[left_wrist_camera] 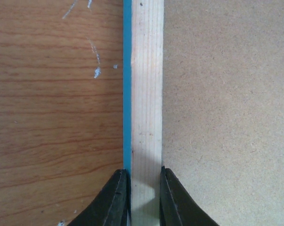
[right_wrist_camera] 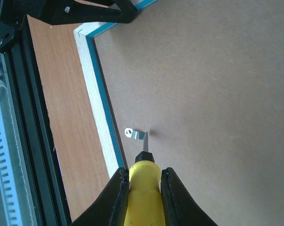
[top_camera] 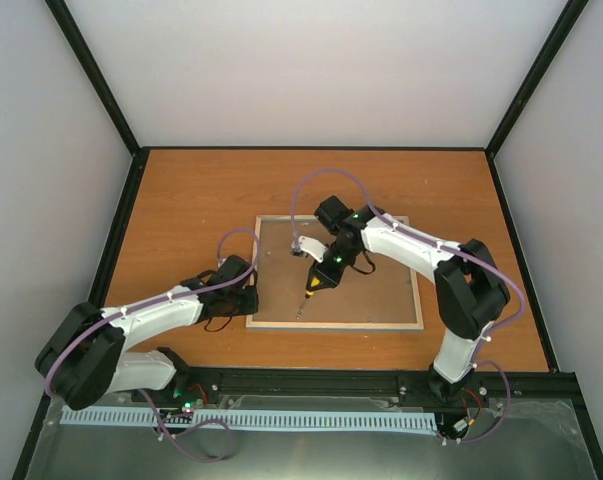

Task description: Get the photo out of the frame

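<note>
The frame lies face down on the table, showing its brown backing board inside a pale wood rim with a turquoise edge. The photo is hidden under the board. My left gripper is shut on the frame's left rail, one finger on each side of it. My right gripper is shut on a yellow-handled screwdriver. The screwdriver's blade tip touches a small metal tab that lies on the backing board beside the frame's near rail.
The wooden table surrounds the frame. A black rail with the arm bases runs along the near edge. Grey walls with black corner posts enclose the other three sides.
</note>
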{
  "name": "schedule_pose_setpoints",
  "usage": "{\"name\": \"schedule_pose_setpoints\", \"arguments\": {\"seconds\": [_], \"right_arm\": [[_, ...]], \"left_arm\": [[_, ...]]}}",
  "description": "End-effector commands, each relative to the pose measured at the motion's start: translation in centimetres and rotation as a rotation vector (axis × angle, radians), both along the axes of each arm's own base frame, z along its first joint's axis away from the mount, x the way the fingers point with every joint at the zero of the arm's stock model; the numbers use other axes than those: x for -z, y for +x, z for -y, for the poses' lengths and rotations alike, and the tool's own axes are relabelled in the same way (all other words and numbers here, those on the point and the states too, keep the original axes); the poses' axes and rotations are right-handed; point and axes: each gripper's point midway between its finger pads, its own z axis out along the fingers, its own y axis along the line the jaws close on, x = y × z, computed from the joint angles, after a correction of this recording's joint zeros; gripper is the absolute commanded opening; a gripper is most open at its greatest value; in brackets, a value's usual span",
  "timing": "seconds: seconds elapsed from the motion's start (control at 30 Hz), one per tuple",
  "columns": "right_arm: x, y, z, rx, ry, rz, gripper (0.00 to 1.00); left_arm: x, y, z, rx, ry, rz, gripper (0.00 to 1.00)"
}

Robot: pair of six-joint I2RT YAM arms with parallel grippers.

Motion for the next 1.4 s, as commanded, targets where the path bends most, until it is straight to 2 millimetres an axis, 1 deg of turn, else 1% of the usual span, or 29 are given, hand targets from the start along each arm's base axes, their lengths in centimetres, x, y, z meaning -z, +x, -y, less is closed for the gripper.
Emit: {"name": "schedule_pose_setpoints", "arguments": {"seconds": [0.0, 0.03, 0.07, 0.1, 0.13, 0.17, 0.2, 0.23, 0.27, 0.3, 0.33, 0.37, 0.43, 0.47, 0.53, 0.6, 0.67, 0.7, 0.77, 0.83, 0.87, 0.93, 1.0, 1.13, 1.23, 1.37], "right_arm": [[-3.6, 1.1, 1.5, 0.045, 0.017, 0.082, 0.03], [-4.6, 1.5, 1.9, 0.062, 0.031, 0.095, 0.03], [-5.5, 2.1, 2.4, 0.081, 0.04, 0.119, 0.03], [-6.1, 3.1, 3.2, 0.107, 0.04, 0.147, 0.03], [-6.7, 4.2, 4.4, 0.14, 0.034, 0.183, 0.03], [-6.9, 5.5, 5.8, 0.18, 0.018, 0.214, 0.03], [-7.0, 7.0, 7.5, 0.229, -0.003, 0.241, 0.03], [-6.9, 8.3, 9.3, 0.274, -0.026, 0.263, 0.03], [-6.9, 9.6, 11.4, 0.322, -0.05, 0.283, 0.03], [-7.0, 11.0, 14.0, 0.384, -0.075, 0.304, 0.03], [-7.1, 11.9, 15.9, 0.424, -0.094, 0.331, 0.03], [-7.1, 12.8, 18.0, 0.467, -0.12, 0.359, 0.03], [-6.6, 14.0, 21.8, 0.518, -0.211, 0.427, 0.03], [-6.3, 14.3, 23.5, 0.541, -0.248, 0.447, 0.03], [-5.5, 14.8, 26.5, 0.58, -0.31, 0.473, 0.03], [-4.6, 14.8, 28.9, 0.604, -0.368, 0.465, 0.03], [-3.5, 14.7, 30.9, 0.611, -0.426, 0.45, 0.03], [-2.9, 14.4, 31.5, 0.601, -0.447, 0.439, 0.03], [-1.6, 13.5, 31.8, 0.561, -0.473, 0.418, 0.03], [-0.8, 12.3, 31.0, 0.506, -0.443, 0.377, 0.03], [-0.5, 11.7, 30.4, 0.482, -0.42, 0.352, 0.03], [-0.1, 10.4, 29.1, 0.436, -0.381, 0.307, 0.03], [0.3, 9.0, 27.8, 0.38, -0.354, 0.27, 0.03], [0.3, 6.2, 24.9, 0.263, -0.31, 0.236, 0.03], [0.2, 3.7, 22.8, 0.164, -0.292, 0.2, 0.03], [0.2, 1.0, 20.5, 0.065, -0.283, 0.191, 0.03]], "left_arm": [[-2.6, 3.2, 0.0, -0.012, 0.027, 0.085, 0.03], [-3.2, 4.2, -0.4, -0.029, 0.037, 0.097, 0.09], [-3.8, 5.4, -1.0, -0.052, 0.047, 0.108, 0.26], [-4.5, 6.3, -1.7, -0.076, 0.067, 0.118, 0.46], [-5.7, 7.4, -2.2, -0.102, 0.097, 0.144, 0.57], [-6.9, 8.0, -2.6, -0.115, 0.13, 0.168, 0.62], [-8.3, 8.6, -2.4, -0.107, 0.134, 0.196, 0.62], [-9.4, 8.8, -1.8, -0.08, 0.119, 0.214, 0.62], [-10.5, 8.4, -0.5, -0.025, 0.075, 0.223, 0.61], [-11.7, 7.8, 1.4, 0.062, 0.022, 0.251, 0.61], [-12.5, 6.8, 3.4, 0.157, -0.034, 0.271, 0.6], [-13.0, 5.2, 5.5, 0.246, -0.083, 0.276, 0.6], [-13.2, 2.2, 8.6, 0.379, -0.18, 0.26, 0.58], [-12.9, 0.6, 9.9, 0.437, -0.213, 0.246, 0.57], [-11.7, -2.2, 11.5, 0.497, -0.233, 0.196, 0.56], [-9.9, -4.9, 12.5, 0.554, -0.227, 0.128, 0.55], [-8.4, -7.2, 13.0, 0.591, -0.221, 0.067, 0.53], [-7.7, -8.0, 13.1, 0.599, -0.232, 0.029, 0.53], [-6.3, -9.5, 12.9, 0.599, -0.251, -0.05, 0.52], [-5.1, -9.8, 12.0, 0.544, -0.232, -0.094, 0.52], [-4.6, -9.6, 11.3, 0.496, -0.209, -0.105, 0.56], [-4.1, -8.3, 9.7, 0.376, -0.142, -0.081, 0.65], [-3.9, -7.4, 8.4, 0.278, -0.121, -0.081, 0.7], [-3.2, -5.6, 6.1, 0.116, -0.164, -0.113, 0.72], [-3.2, -3.7, 4.5, -0.001, -0.184, -0.083, 0.71], [-2.6, -1.3, 2.1, -0.14, -0.185, -0.081, 0.73]]}}
